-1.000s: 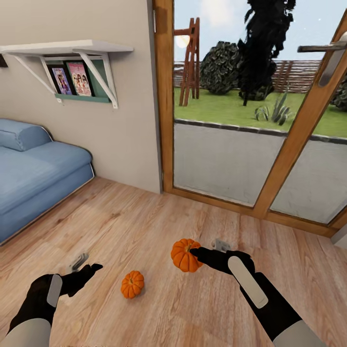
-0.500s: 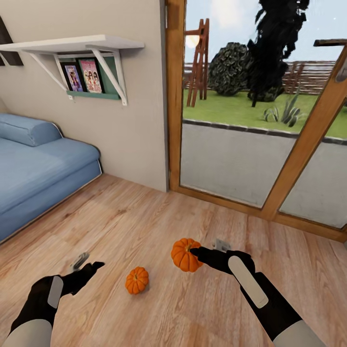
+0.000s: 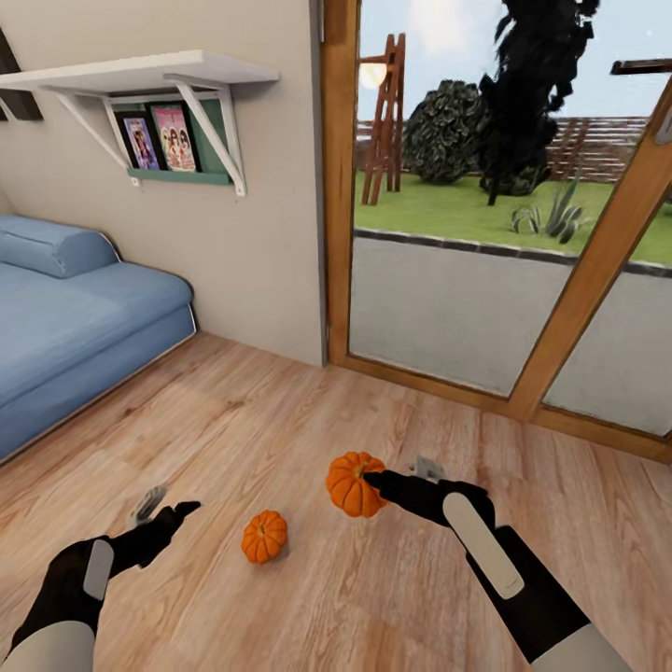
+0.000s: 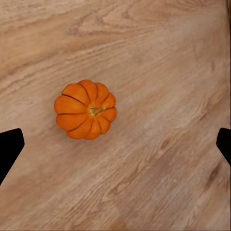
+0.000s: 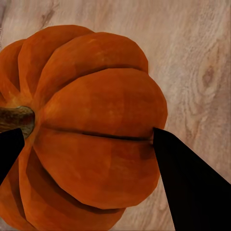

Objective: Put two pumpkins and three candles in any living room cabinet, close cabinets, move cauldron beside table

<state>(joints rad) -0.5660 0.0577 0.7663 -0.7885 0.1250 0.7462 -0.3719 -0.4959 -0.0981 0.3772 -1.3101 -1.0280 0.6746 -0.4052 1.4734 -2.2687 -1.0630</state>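
My right gripper (image 3: 371, 482) is shut on a bright orange pumpkin (image 3: 351, 484) and holds it above the wooden floor. In the right wrist view this pumpkin (image 5: 91, 130) sits between the two dark fingertips (image 5: 190, 187), stem to one side. A second, smaller-looking pumpkin (image 3: 264, 537) lies on the floor between my arms. The left gripper (image 3: 171, 512) hangs open to its left, a short way off. Seen from the left wrist, that pumpkin (image 4: 86, 109) rests upright on the boards, ahead of the open left gripper (image 4: 115, 144) and nearer one finger. Candles, cabinet, table and cauldron are out of view.
A blue sofa (image 3: 65, 327) stands at the left against the beige wall. Above it a white shelf (image 3: 140, 73) carries picture books. A wood-framed glass door (image 3: 439, 280) to the garden closes off the far side. Wooden floor (image 3: 280, 429) stretches between them.
The whole picture has shifted right and slightly up, so the camera moved. The right gripper still holds its pumpkin. The left gripper has barely moved.
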